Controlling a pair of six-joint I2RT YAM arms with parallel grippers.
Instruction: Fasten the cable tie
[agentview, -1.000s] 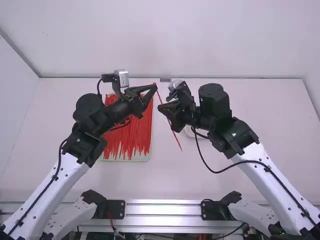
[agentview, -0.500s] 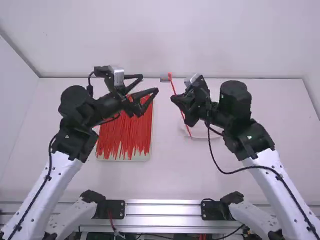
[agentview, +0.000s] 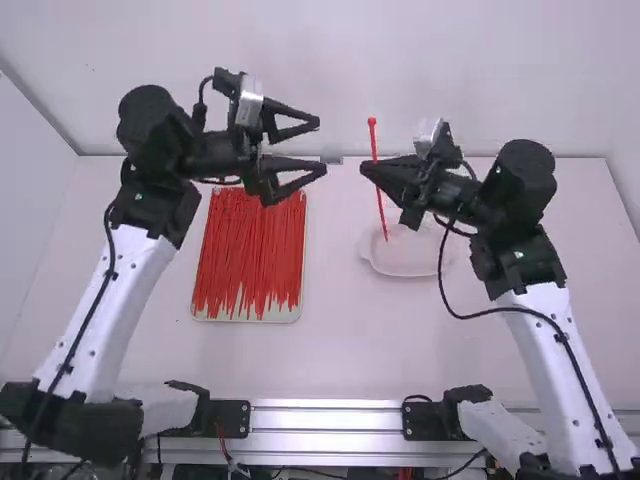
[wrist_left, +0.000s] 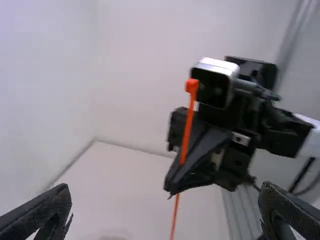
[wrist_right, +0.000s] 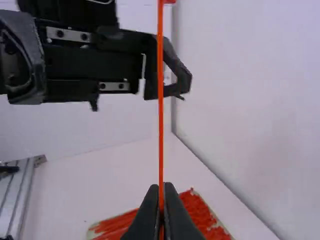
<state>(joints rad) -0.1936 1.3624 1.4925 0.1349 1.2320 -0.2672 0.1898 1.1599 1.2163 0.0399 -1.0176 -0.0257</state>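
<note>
Red plastic cable tie (agentview: 374, 145) stands pinched in our right gripper (agentview: 375, 175), not yet looped. Our left gripper (agentview: 320, 145) is wide and empty; threading remains.

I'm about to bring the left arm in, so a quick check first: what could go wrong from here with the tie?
1. The right gripper pinches the upright tie at one spot with narrow fingertips, leaving a long free end above. A nudge may pivot the tie or make it slip.
2. The left gripper is wide open and apart from the tie. Closing on so thin a strip could miss it or strike the right gripper.
</note>
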